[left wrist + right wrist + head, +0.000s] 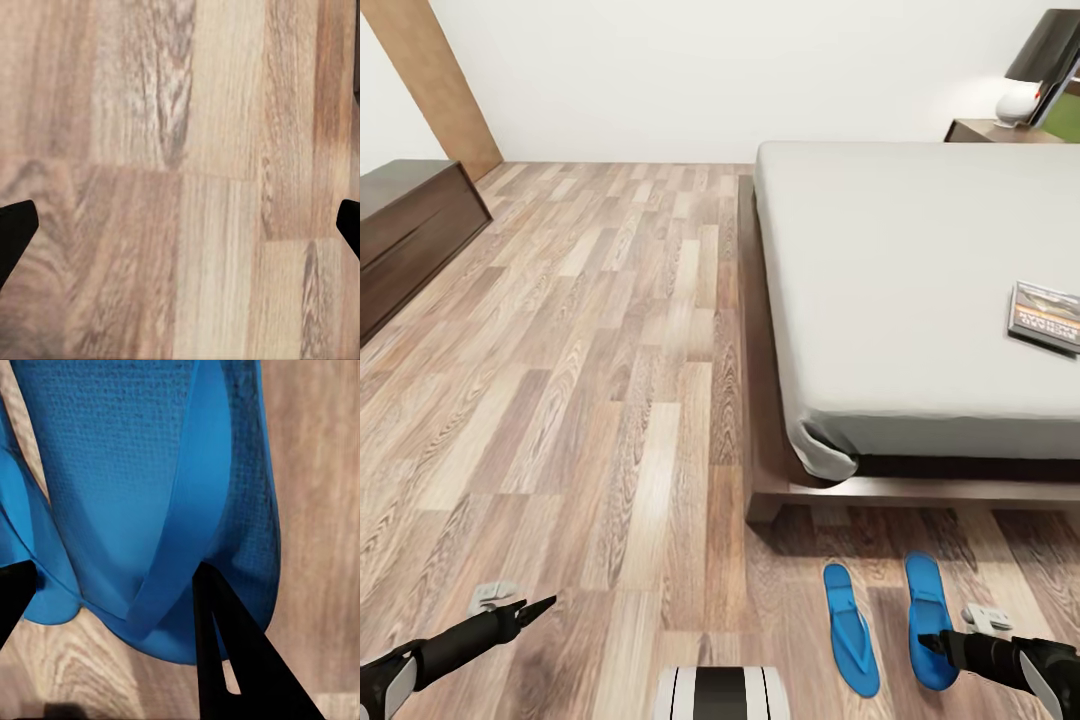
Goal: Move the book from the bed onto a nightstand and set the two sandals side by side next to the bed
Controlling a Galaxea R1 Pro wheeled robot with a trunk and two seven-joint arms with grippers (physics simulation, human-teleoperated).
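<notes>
Plank floor (610,400), book (1046,316) cropped on bed (900,280), right gripper (932,646) covering sandal (928,610)

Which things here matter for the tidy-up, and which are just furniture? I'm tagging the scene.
Job: book on the bed; two sandals side by side on the floor at its foot; nightstand; right gripper at one sandal.

Not involved: lamp, dark dresser, left gripper.
</notes>
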